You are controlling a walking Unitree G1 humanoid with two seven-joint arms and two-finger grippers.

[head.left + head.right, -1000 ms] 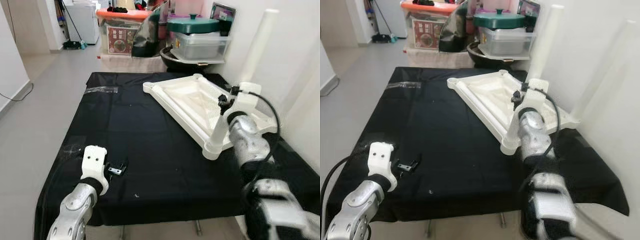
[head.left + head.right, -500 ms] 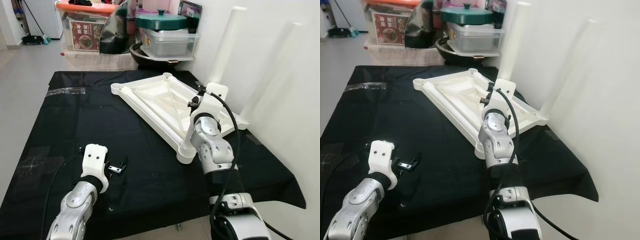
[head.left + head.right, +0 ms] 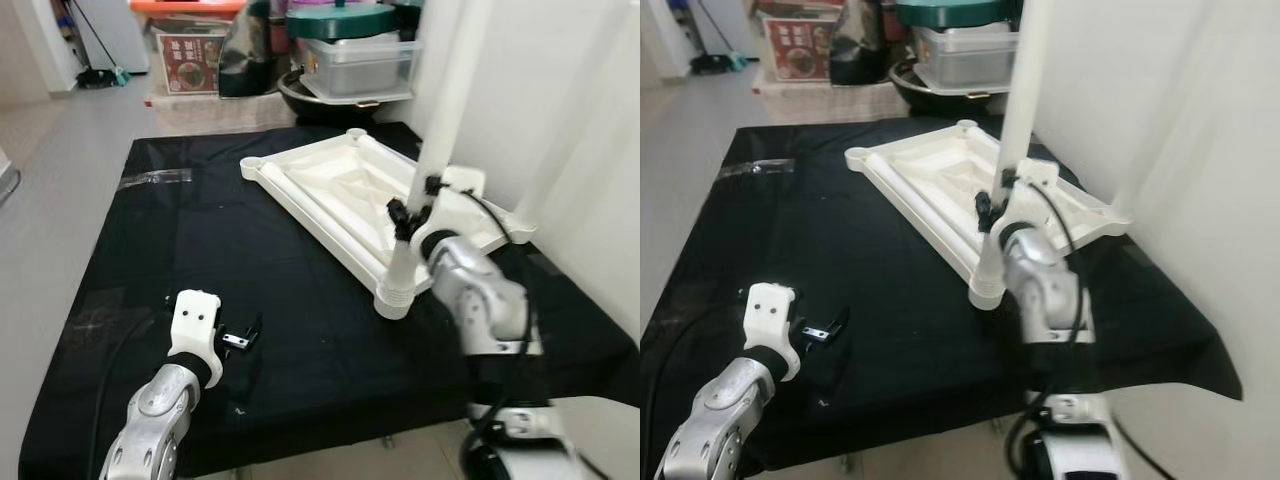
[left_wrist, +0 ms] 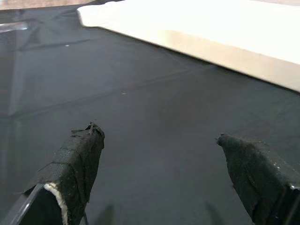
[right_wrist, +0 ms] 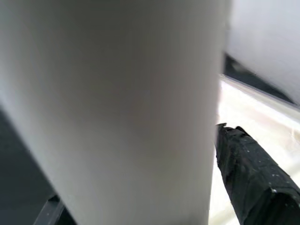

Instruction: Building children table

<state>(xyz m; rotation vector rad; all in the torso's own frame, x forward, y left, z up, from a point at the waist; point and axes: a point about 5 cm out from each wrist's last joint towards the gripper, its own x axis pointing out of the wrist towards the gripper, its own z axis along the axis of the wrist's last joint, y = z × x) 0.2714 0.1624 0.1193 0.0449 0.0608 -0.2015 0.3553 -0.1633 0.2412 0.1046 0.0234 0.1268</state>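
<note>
A white table top lies upside down on the black cloth. From its near corner socket a white leg stands upright. My right gripper is open around this leg a little above the socket. In the right wrist view the leg sits between the black fingers. A second white leg rises at the corner by the wall. My left gripper hovers low over the cloth near the front left, its fingers wide apart with nothing between them.
Storage boxes and a green-lidded pot crowd the floor past the far edge. A white wall runs close along the right side. Open grey floor lies to the left.
The whole picture shifted as the head moved. My right gripper stays around the near-corner leg, and its arm has swung out to the right. The left gripper rests in the same spot.
</note>
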